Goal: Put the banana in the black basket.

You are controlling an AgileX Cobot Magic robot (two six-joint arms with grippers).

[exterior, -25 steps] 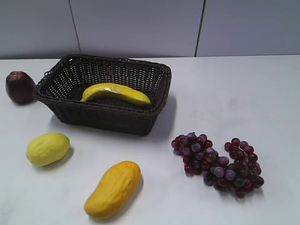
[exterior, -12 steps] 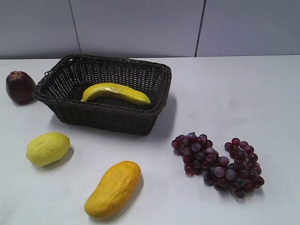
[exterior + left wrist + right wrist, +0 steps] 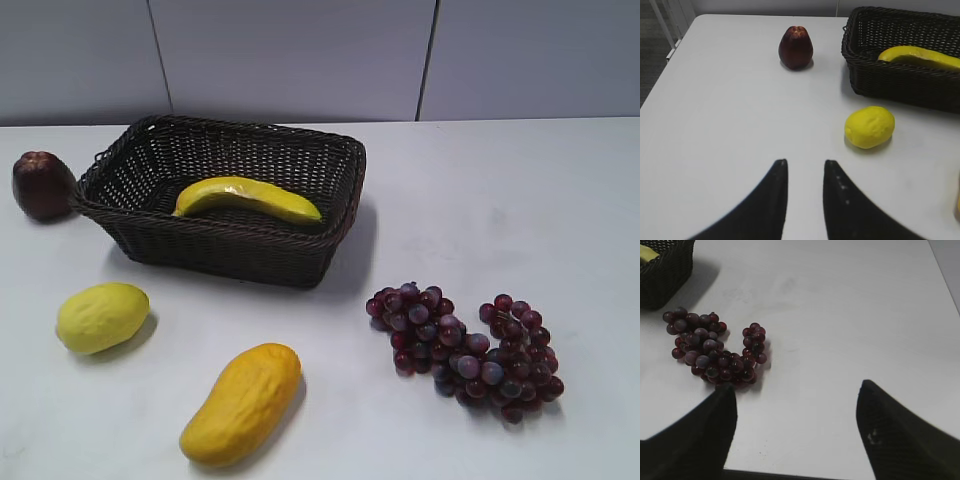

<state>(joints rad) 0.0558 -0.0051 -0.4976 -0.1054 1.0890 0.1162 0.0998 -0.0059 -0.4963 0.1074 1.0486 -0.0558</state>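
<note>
1. Nothing has shifted on the table since a second ago, as far as we can see: from the exterior camera the banana (image 3: pixel 247 198) lies where it lay, inside the black basket (image 3: pixel 232 254), resting lengthwise across the basket floor with its curve arching upward. We have a dark red apple-like fruit (image 3: pixel 41 185) just beside the basket's left end, a lemon (image 3: pixel 102 317) in front of the basket on the left, a fat orange-yellow mango (image 3: pixel 242 403) nearer the camera, and a bunch of dark grapes (image 3: pixel 467 350) off to the right on the white table (image 3: pixel 500 210). No arm shows in this view.

2. Over to the left wrist camera: we see the left gripper (image 3: pixel 805 167) hanging above bare tabletop with only a narrow gap between its two dark fingers, holding nothing. Ahead of it sits the lemon (image 3: pixel 869 126), the red fruit (image 3: pixel 796 47) farther off, and the basket (image 3: pixel 890 82) at upper right with the banana (image 3: pixel 920 56) showing over its near rim.

3. On the right wrist camera, we find the right gripper (image 3: pixel 796 405) spread wide and empty above the table. The grapes (image 3: pixel 715 347) lie near its left finger (image 3: pixel 705 435), and a corner of the basket (image 3: pixel 667 275) peeks in at top left.
</note>
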